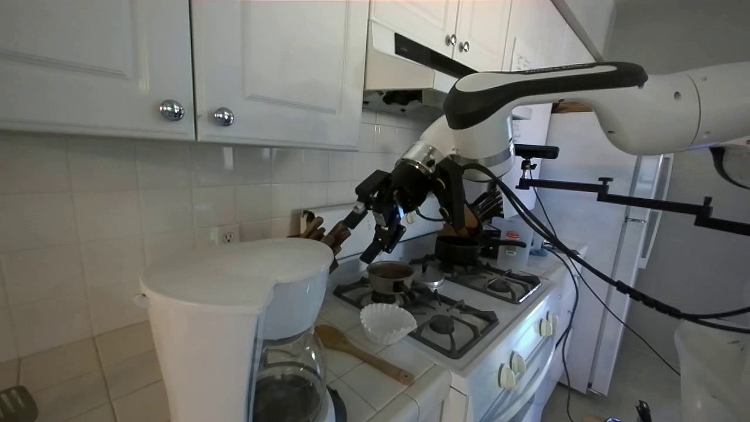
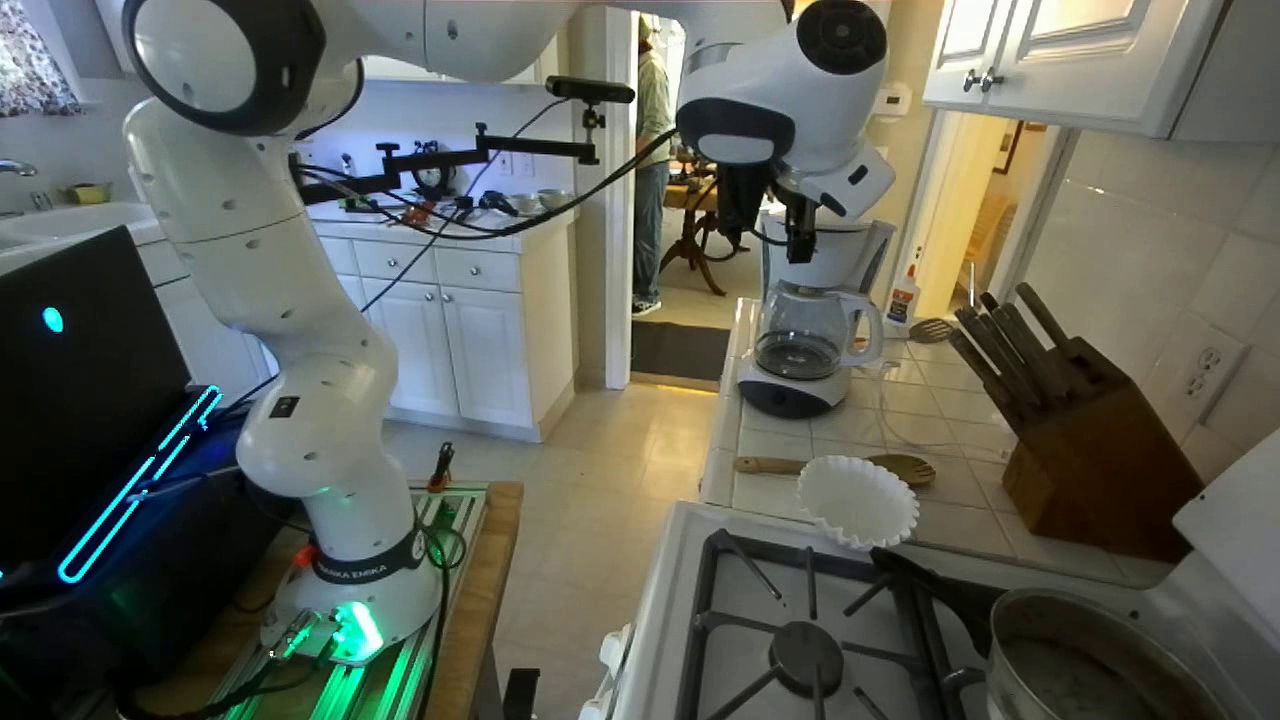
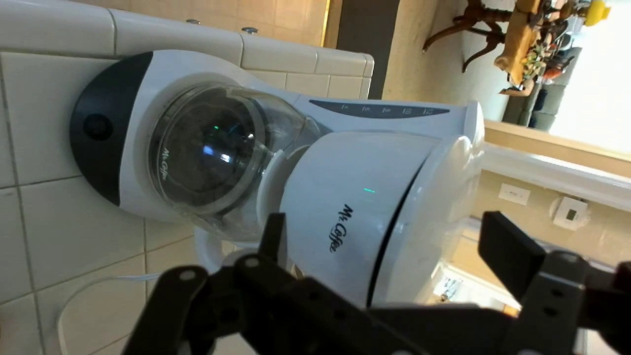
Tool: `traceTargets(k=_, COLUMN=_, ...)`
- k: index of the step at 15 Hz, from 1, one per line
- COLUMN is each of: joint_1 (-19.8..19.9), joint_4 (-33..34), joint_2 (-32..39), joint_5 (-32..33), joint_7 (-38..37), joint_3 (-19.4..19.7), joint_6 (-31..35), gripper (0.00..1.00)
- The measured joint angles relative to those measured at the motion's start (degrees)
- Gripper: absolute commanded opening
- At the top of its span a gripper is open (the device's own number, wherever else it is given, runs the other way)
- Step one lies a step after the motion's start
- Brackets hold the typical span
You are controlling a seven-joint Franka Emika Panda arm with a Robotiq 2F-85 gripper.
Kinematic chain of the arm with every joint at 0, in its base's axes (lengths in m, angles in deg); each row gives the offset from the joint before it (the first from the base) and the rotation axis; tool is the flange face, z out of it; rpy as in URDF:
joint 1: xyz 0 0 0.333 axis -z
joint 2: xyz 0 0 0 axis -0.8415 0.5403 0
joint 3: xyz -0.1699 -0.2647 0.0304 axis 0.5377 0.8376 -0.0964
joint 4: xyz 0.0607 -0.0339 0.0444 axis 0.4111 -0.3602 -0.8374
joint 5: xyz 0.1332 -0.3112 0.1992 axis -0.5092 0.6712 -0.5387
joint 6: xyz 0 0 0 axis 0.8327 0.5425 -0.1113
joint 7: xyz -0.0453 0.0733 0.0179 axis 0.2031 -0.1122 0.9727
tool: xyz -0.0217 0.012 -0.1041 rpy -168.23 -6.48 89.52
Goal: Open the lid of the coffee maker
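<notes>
Claw stands spread wide, pointing toward the nearby lid of the coffee maker.

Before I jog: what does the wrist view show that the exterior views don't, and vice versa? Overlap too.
Wrist view only: black printed Mr. Coffee lettering, legible on the front of the white plastic drip coffee maker.

Exterior views only: white gas stove, small grey metal pot, white fluted bowl and white jointed robot arm, each in both.

Shared by all three: that coffee maker, its clear glass carafe and the black two-fingered pincer. The rounded white plastic lid, closed, shows in the wrist view and in an exterior view.
</notes>
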Motion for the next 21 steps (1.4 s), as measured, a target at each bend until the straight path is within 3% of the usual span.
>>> traceTargets(k=14, joint_1=1.13, joint_4=1.56, joint_2=0.63, joint_5=-0.22, joint_7=-0.43, joint_3=-2.42, joint_6=0.61, gripper=1.0)
traceTargets(k=21, joint_1=1.25, joint_4=1.06, joint_2=0.69, joint_5=-6.48, joint_7=-0.02, joint_3=-3.08, joint_6=5.42, gripper=1.0)
